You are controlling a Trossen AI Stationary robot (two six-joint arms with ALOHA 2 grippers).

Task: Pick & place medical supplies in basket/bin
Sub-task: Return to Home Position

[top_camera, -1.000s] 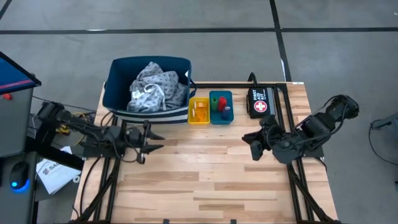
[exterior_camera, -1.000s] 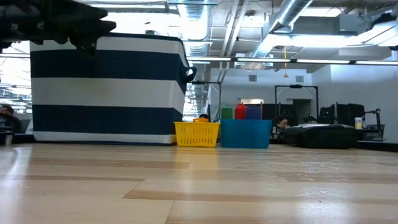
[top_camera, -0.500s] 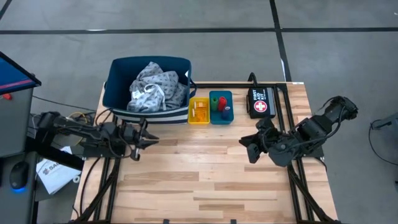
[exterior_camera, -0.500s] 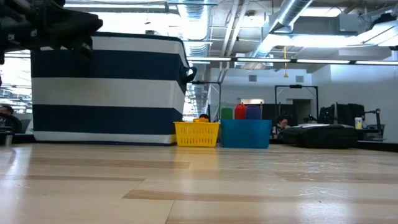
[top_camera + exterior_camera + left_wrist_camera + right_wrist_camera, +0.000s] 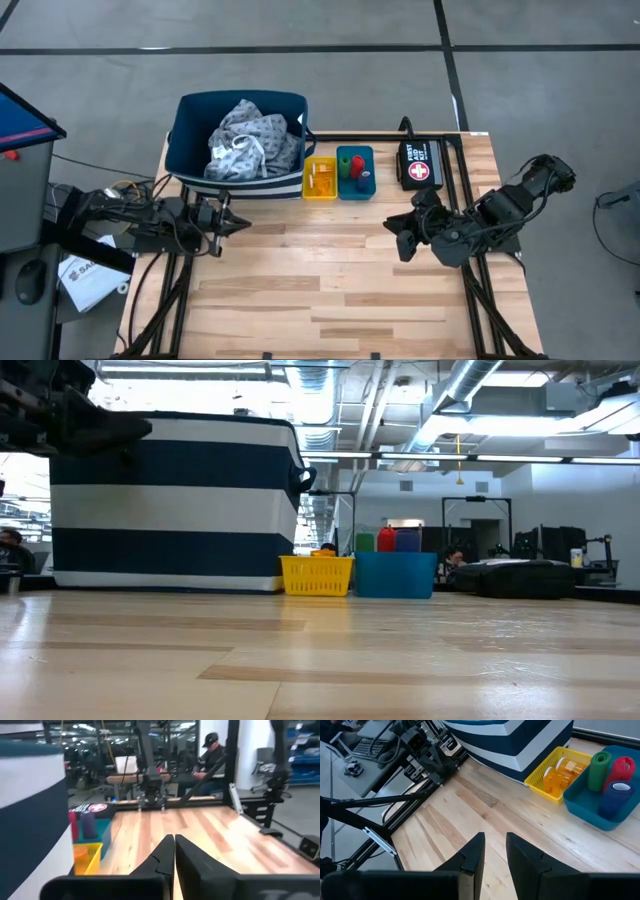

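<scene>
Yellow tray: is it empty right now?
No, the yellow tray holds two orange pill bottles, plainly seen in the right wrist view.

Basket (image 5: 170,500): navy with broad white horizontal stripes outside; plain mid-blue inside; gown cloth (image 5: 250,135): pale grey-blue, dotted all over; one tray (image 5: 316,575): bright yellow, lattice-patterned walls; pill bottles (image 5: 560,772): translucent orange; other tray (image 5: 395,575): solid teal-blue; rolls: green (image 5: 598,770), red (image 5: 622,769), blue (image 5: 614,795); pouch (image 5: 418,163): black, red-and-white cross, white lettering; table (image 5: 330,270): pale wood, plank-striped grain.
</scene>
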